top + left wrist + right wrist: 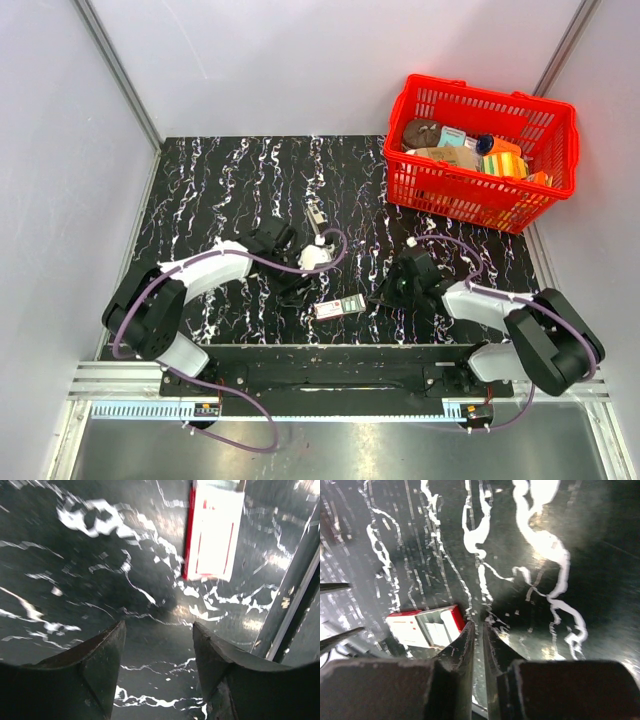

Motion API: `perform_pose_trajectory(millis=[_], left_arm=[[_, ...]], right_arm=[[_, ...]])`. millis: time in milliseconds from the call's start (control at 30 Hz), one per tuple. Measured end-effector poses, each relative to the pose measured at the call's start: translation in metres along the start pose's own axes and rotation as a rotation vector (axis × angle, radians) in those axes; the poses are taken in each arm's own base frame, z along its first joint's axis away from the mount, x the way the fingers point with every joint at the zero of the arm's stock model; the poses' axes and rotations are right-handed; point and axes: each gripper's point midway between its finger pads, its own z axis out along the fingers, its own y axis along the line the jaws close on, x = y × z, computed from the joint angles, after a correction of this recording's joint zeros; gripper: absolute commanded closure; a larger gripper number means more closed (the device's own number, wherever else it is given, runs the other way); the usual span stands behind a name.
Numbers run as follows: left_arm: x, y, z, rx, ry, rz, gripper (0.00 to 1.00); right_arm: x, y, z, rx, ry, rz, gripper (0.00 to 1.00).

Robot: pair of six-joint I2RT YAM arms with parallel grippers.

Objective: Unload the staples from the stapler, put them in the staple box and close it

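Top external: black table (200, 180) with white marble veining, pale grey walls on three sides. A red basket (455, 195) full of goods sits at the far right corner. The stapler (314, 214) lies mid-table, beyond the left gripper (297, 288) and clear of both arms. The staples are too small to tell apart from it. A red-and-white box (340, 306) lies near the front edge, between the left gripper and the right gripper (382, 296). Both arms are folded low and reach inward towards the centre.

Left wrist: blurred. Fingers (100, 665) stand well apart over bare table, holding nothing. The box is ahead, untouched, and the table's edge runs down the right.

Right wrist: fingers (465, 645) are drawn together to a thin slit with nothing between them, tips just above the table. The box sits just beside the left fingertip.
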Motion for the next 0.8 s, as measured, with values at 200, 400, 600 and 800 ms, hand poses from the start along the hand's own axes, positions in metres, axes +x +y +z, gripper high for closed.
perform_pose_trajectory(millis=[200,400,600,800], left_arm=[[0.035,-0.008,0.01,0.025,0.076,-0.001,0.41],[0.03,-0.006,0.015,0.007,0.067,0.034,0.41],[0.023,-0.017,0.025,0.005,0.085,0.109,0.41],[0.026,-0.021,0.027,0.005,0.1,0.127,0.41]], right_arm=[[0.003,0.01,0.01,-0.072,0.05,0.028,0.85],[0.004,0.019,0.011,-0.125,0.061,0.044,0.88],[0.008,0.021,0.013,-0.143,0.08,0.062,0.9],[0.011,0.018,0.012,-0.151,0.086,0.075,0.9]])
